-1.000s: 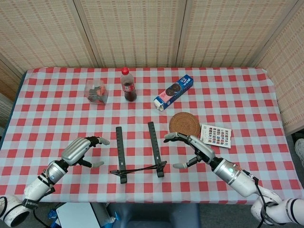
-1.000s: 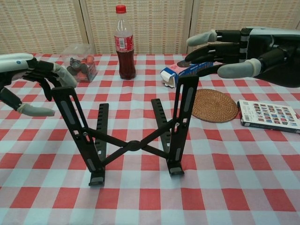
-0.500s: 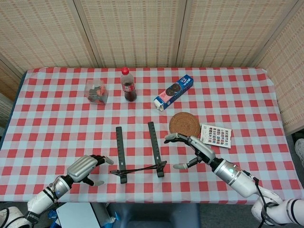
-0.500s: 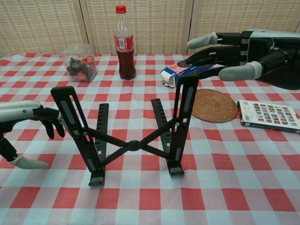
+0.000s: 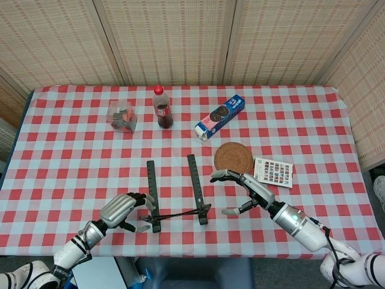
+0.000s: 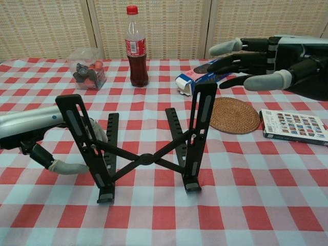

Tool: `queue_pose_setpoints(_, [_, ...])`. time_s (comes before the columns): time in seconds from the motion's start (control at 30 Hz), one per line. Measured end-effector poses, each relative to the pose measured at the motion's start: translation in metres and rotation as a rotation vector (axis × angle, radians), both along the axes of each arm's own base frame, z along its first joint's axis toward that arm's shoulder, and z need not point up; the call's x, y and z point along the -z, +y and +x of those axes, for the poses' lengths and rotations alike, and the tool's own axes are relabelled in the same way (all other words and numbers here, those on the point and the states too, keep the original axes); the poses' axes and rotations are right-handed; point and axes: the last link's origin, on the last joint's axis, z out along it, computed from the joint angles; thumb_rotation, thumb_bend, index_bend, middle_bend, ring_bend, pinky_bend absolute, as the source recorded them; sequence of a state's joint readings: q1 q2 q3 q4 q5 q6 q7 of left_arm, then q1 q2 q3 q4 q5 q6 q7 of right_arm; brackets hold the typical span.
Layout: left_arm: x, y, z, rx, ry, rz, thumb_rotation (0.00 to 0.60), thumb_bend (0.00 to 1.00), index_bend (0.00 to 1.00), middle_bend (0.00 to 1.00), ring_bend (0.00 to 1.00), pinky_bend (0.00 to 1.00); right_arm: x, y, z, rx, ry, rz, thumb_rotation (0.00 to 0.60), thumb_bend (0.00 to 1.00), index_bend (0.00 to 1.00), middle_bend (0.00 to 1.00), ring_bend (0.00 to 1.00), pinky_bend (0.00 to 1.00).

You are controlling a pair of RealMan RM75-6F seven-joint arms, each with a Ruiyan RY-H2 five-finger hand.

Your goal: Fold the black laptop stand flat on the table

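Your laptop stand (image 6: 146,148) stands unfolded near the table's (image 5: 72,162) front edge. Your left hand (image 6: 36,130) brackets its left upright, fingers spread, while your right hand (image 6: 256,54) hovers wide, ready to press inward.

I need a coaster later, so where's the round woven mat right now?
In the head view the round woven coaster lies right of centre on the checked tablecloth, between the black laptop stand and the card box, with the cookie box behind it.
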State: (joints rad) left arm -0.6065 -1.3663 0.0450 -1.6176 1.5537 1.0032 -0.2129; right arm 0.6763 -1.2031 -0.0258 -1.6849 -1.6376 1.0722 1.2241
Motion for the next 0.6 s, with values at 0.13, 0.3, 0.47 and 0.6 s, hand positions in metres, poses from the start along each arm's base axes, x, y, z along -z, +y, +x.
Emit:
queue_pose_setpoints(0.13, [0.0035, -0.0006, 0.0013, -0.012, -0.003, 0.007, 0.457, 0.21, 0.47, 0.30, 0.31, 0.33, 0.0014, 0.0001, -0.0009, 0.002, -0.003, 0.005, 0.600, 0.05, 0.22, 0.26, 0.11, 0.14])
queue_pose_setpoints(0.3, [0.0049, 0.0000, 0.0025, -0.014, 0.000, 0.019, 0.491, 0.21, 0.50, 0.31, 0.31, 0.33, 0.0033, 0.0009, -0.0013, 0.001, -0.004, 0.011, 0.600, 0.05, 0.22, 0.26, 0.11, 0.14])
queue_pose_setpoints(0.47, [0.0064, 0.0000, 0.0040, -0.014, 0.000, 0.031, 0.505, 0.21, 0.52, 0.31, 0.31, 0.33, 0.0038, 0.0010, -0.0018, 0.003, -0.004, 0.012, 0.600, 0.05, 0.22, 0.26, 0.11, 0.14])
queue_pose_setpoints(0.6, [0.0075, 0.0001, 0.0041, -0.018, 0.000, 0.026, 0.510, 0.21, 0.53, 0.32, 0.32, 0.33, 0.0044, 0.0010, -0.0018, 0.003, -0.004, 0.013, 0.600, 0.05, 0.22, 0.26, 0.11, 0.14])
